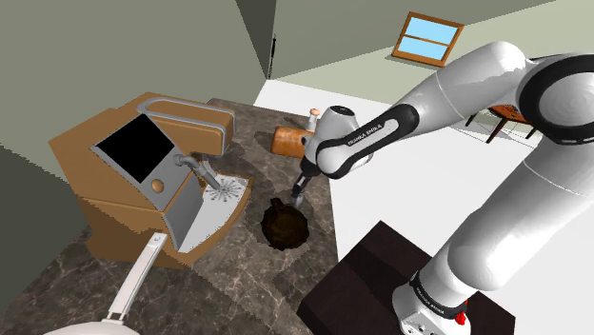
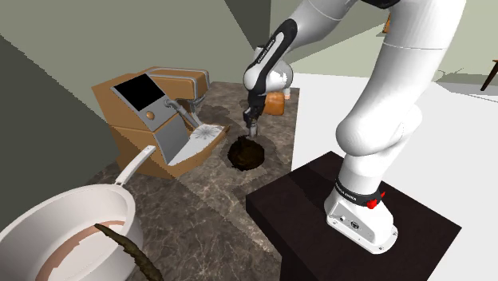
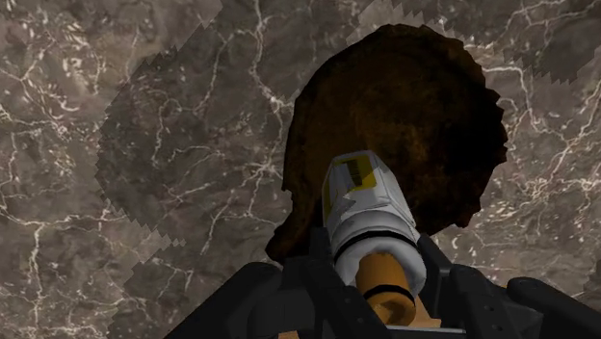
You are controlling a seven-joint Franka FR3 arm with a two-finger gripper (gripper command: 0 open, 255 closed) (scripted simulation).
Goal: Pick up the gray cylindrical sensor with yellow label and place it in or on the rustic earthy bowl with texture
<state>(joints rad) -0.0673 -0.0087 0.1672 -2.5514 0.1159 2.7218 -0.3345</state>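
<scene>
The end effector [image 3: 378, 289] was clamped on the grey, yellow-labelled cylindrical sensor [image 3: 364, 207], whose long axis pointed down out of its grip at the dark brown textured bowl [image 3: 409, 106] just beneath, on the marbled bench [image 3: 125, 144].

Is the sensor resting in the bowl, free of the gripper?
No: in the wrist view the gripper is shut on the sensor, holding it over the dark brown bowl.
</scene>
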